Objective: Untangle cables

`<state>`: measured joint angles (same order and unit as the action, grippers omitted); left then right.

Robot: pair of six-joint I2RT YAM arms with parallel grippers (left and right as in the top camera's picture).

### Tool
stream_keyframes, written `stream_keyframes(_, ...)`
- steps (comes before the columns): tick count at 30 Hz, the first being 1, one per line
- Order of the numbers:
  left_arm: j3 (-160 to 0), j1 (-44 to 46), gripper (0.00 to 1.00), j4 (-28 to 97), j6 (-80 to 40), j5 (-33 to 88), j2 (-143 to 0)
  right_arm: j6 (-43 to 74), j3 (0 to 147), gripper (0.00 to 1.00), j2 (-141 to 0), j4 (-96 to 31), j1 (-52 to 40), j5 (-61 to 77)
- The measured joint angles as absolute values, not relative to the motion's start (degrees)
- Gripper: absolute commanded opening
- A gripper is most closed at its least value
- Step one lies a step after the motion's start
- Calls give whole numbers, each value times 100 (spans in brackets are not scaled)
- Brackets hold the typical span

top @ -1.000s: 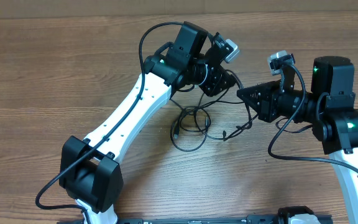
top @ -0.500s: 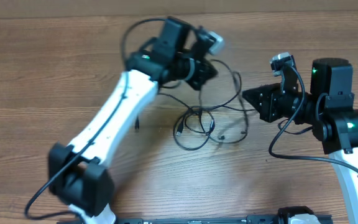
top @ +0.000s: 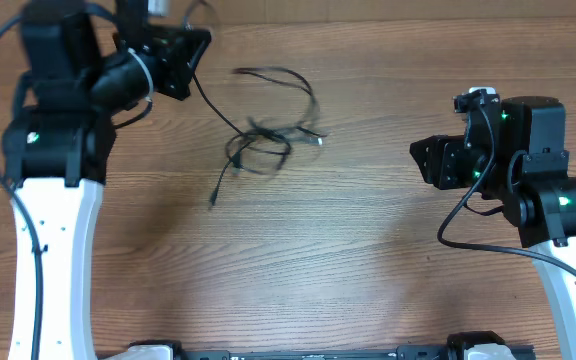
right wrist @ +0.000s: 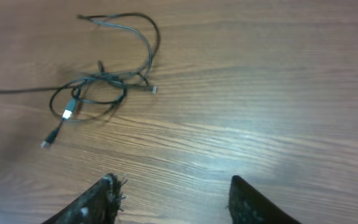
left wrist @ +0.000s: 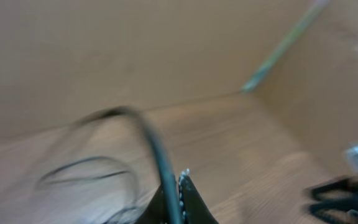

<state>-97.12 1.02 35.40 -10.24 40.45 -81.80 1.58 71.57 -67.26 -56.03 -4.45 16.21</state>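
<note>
The cables (top: 268, 135) are thin black cords in a loose tangle on the wooden table, left of centre toward the back. One strand runs up and left from the tangle into my left gripper (top: 196, 55), which is shut on it at the far left rear. The left wrist view is blurred but shows the jaws pinched on a cable (left wrist: 166, 180) arcing away. My right gripper (top: 418, 160) hovers at the right, well apart from the tangle. Its fingers (right wrist: 101, 199) stand open with nothing between them, and the cables (right wrist: 101, 90) lie ahead at upper left.
Bare wood table (top: 328, 260) spreads across the middle and front. A tan wall (left wrist: 135, 43) rises behind the table. A loose plug end (top: 213, 200) of one cord lies left of centre.
My left arm swung far to the left and back, dragging the tangle with it. My right gripper opened and let go of the cable, drawing back a little to the right.
</note>
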Motion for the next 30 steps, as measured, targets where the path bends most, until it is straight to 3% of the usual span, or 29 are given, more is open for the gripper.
stream_keyframes(6,-9712,471,4,3332,-1341,5046,-8047,152,7157,69,-6810,-5446,-443,2338)
stream_keyframes(11,-9712,805,4,3909,-1317,4661,-8053,152,7157,70,-7037,-5559,-443,2558)
stream_keyframes(14,-9712,932,4,3852,-1323,4578,-8053,148,7157,79,-7140,-5621,-445,2679)
stream_keyframes(23,-9712,1953,4,2432,-1833,4246,-8053,-440,7157,94,-7185,-5155,-1083,4088)
stream_keyframes(30,-9712,2191,4,1490,-2392,4001,-8058,-548,7157,95,-7185,-4202,-1752,4289)
